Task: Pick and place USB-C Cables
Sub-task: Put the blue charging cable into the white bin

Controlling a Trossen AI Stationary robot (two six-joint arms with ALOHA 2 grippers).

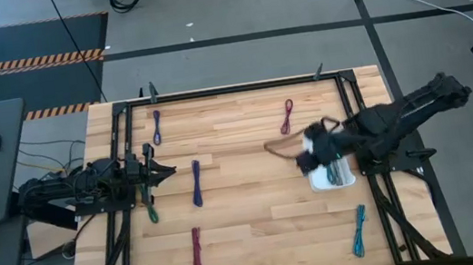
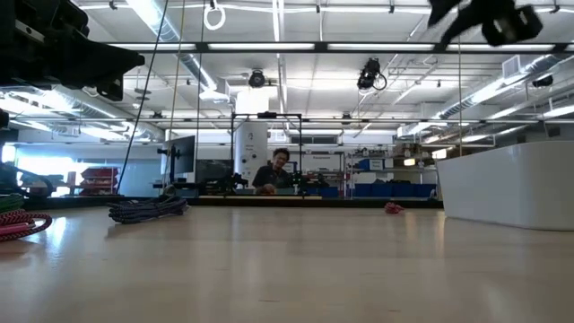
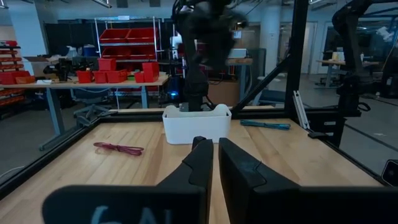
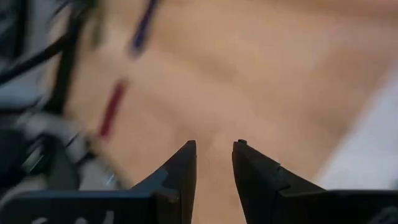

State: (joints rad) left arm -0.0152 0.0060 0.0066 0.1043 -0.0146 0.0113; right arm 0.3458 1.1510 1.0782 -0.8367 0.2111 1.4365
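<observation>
Several folded cable bundles lie flat on the wooden table: purple [image 1: 156,127], maroon [image 1: 287,117], blue [image 1: 197,183], green [image 1: 150,208], magenta [image 1: 197,252] and teal [image 1: 359,231]. One greenish and one greyish bundle [image 1: 341,172] lie inside the white bin [image 1: 319,182]. My right gripper [image 1: 312,152] hovers above the bin's far left corner, and in its wrist view [image 4: 214,148] the fingers stand slightly apart with nothing between them. My left gripper [image 1: 166,171] waits at the table's left side, shut and empty [image 3: 214,146], just beyond the green bundle.
The white bin [image 3: 196,123] stands near the table's right edge. A black frame [image 1: 231,89] runs around the table. The table's middle between the blue bundle and the bin is bare wood. A person [image 2: 276,170] sits far behind the table.
</observation>
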